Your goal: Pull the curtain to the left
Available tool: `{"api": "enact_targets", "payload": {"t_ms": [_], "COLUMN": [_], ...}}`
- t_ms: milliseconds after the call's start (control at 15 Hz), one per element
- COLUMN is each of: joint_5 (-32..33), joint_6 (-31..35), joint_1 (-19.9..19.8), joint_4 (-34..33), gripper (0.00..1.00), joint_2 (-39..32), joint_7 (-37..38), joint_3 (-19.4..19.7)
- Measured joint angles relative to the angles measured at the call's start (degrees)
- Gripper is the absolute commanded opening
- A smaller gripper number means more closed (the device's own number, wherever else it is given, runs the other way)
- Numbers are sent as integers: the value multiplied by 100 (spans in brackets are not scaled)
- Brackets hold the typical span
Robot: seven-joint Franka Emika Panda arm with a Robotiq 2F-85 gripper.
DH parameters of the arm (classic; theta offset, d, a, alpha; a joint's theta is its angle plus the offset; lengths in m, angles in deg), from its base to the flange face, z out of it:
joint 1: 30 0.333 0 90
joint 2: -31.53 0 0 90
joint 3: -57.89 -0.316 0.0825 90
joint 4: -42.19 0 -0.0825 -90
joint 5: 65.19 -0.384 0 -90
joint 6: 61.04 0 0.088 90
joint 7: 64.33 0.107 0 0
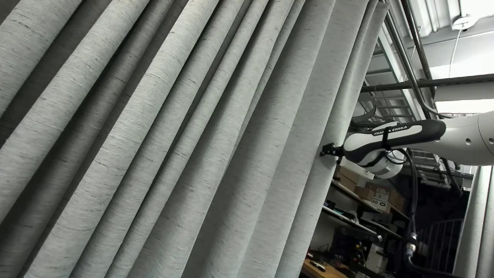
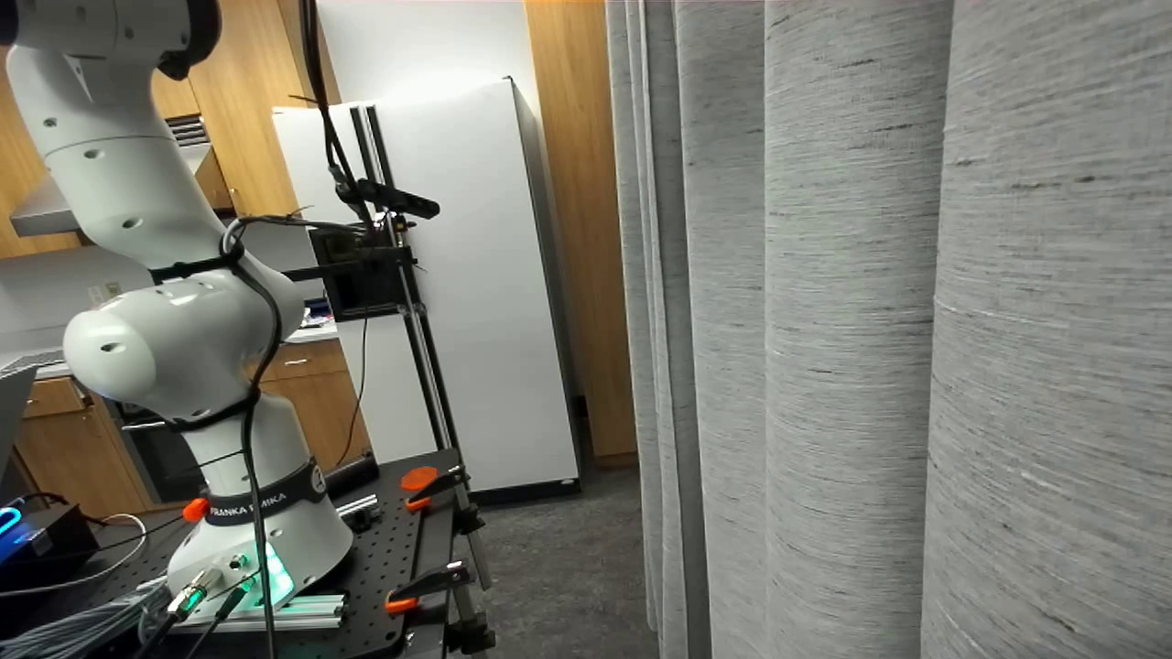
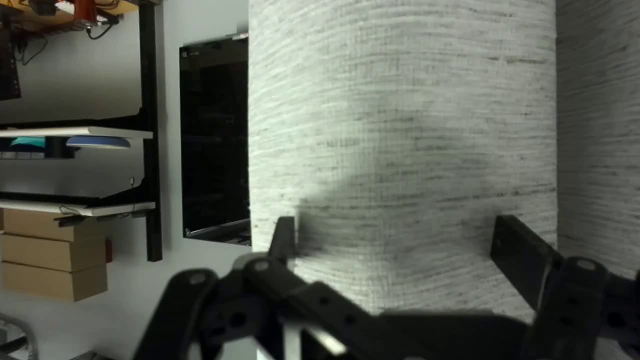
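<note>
Your curtain (image 1: 231, 135) hangs in long pleats, cut off at the picture edges in both exterior views. Your gripper (image 3: 397, 232) is in front of the pleat at the curtain's side edge, jaws spread wide and holding nothing; whether its tips touch the cloth, you cannot tell. The curtain covers part of the black screen (image 3: 215, 140) behind it. In an exterior view the upper end of your arm (image 2: 192, 348) is cut off.
</note>
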Motion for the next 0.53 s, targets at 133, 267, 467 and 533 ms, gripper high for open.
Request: {"api": "enact_targets", "payload": {"t_ms": [133,267,467,533], "joint_5": [161,282,428,498], "joint_6": [238,344,367,369], "joint_1": [-148,-299,-515,-577], "joint_4": [-6,-23,-83,-109], "gripper": [100,74,48,41], "joint_2": [-59,-98,-140,-150], "joint_7": [306,557,850,941], "joint_3": [-34,-74,-159,-191]}}
